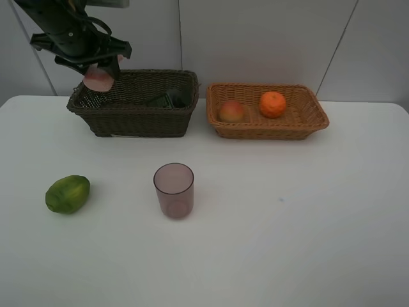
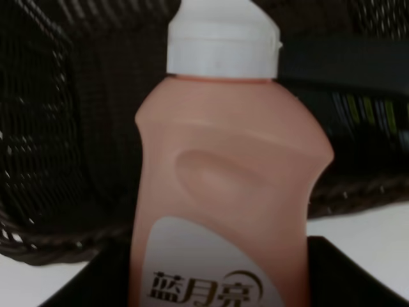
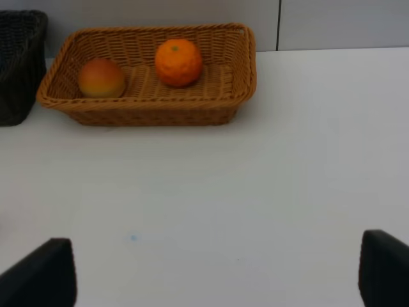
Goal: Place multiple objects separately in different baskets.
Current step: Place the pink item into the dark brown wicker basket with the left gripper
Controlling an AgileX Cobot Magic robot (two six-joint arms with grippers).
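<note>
At the dark basket [image 1: 131, 115], the left hand [image 1: 97, 64] grips the pink bottle [image 2: 223, 192]; the right hand [image 3: 211, 272] gapes.

We see a robotics lab: a bare white bench [image 1: 287, 243] against plain grey wall panels [image 1: 268, 38], a black robot arm [image 1: 61, 29] above it, a brown basket [image 1: 134, 120] and a tan basket [image 1: 268, 130] side by side.

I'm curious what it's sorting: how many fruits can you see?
3. A green fruit lies on the table, left of the cup; a peach and an orange sit in the tan basket. The dark basket could hide more.
</note>
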